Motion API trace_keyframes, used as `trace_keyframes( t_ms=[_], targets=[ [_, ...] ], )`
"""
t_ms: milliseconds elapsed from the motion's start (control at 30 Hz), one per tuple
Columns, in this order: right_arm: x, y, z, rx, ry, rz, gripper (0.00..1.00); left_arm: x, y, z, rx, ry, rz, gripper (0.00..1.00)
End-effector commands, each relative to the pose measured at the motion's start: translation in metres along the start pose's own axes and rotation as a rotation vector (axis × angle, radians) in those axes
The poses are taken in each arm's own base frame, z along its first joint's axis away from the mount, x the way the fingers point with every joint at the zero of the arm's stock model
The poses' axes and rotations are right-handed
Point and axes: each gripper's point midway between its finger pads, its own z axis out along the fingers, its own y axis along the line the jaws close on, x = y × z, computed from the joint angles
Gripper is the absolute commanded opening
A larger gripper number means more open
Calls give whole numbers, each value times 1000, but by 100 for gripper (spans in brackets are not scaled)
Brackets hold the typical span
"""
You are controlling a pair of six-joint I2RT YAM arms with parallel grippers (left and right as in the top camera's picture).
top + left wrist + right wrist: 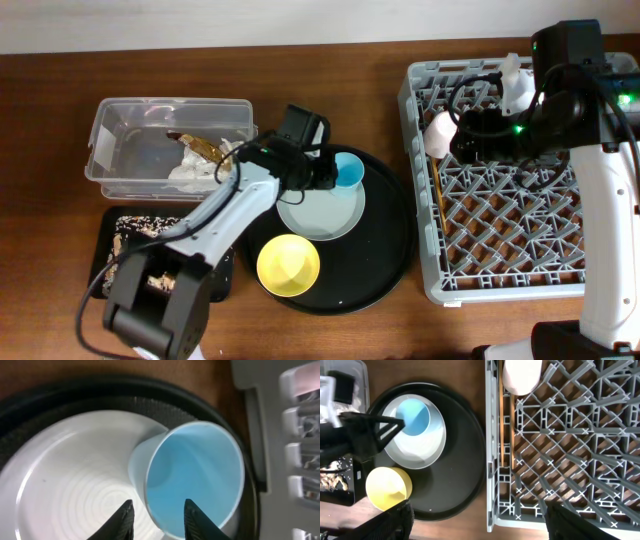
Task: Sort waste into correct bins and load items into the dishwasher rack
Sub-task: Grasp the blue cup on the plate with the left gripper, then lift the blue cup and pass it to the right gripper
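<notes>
Two left gripper (158,510) fingers straddling light-blue cup (200,475) wall on grey plate (65,485), jaws spread, nothing pinched yet. Imo closing gently, lifting straight. Right gripper (477,510) jaws spread too.

Large round black tray (388,235) on brown wooden table (330,70); pale wall strip (200,20) beyond far edge.

Cup (348,170) on plate (325,215), rack (418,200) right of tray (385,240)
</notes>
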Motion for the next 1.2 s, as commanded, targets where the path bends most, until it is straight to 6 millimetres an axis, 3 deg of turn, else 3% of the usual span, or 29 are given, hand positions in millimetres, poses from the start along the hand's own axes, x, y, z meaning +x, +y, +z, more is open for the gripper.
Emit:
trace_keyframes(
  t_ms=[0, 233, 367, 433, 600, 633, 667, 833, 933, 1167],
  targets=[
    [0, 2, -6, -12, -17, -9, 85, 8, 8, 19, -51, 21, -3, 25],
    [1, 2, -6, -12, -14, -35, 85, 6, 16, 21, -96, 8, -1, 8],
    [0, 2, -7, -14, -21, -36, 85, -3, 5, 3, -59, -24, 4, 4],
    [0, 5, -10, -29, -27, -43, 85, -11, -5, -21, -13, -50, 1, 0],
    [7, 39, -28, -215, -67, -163, 89, -28, -42, -115, 215, -122, 48, 0],
    [8, 49, -33, -269, -81, -179, 90, -30, -50, -133, 287, -132, 49, 0],
    [10, 65, -41, -364, -98, -208, 90, -32, -61, -168, 438, -148, 54, 0],
    [24, 121, -78, -751, -156, -410, 98, -32, -79, -264, 929, -172, 180, 0],
    [27, 137, -95, -889, -197, -474, 99, -31, -78, -284, 1029, -178, 233, 0],
    [46, 161, -92, -953, -151, -575, 99, -27, -89, -284, 1049, -171, 275, 0]
  ],
)
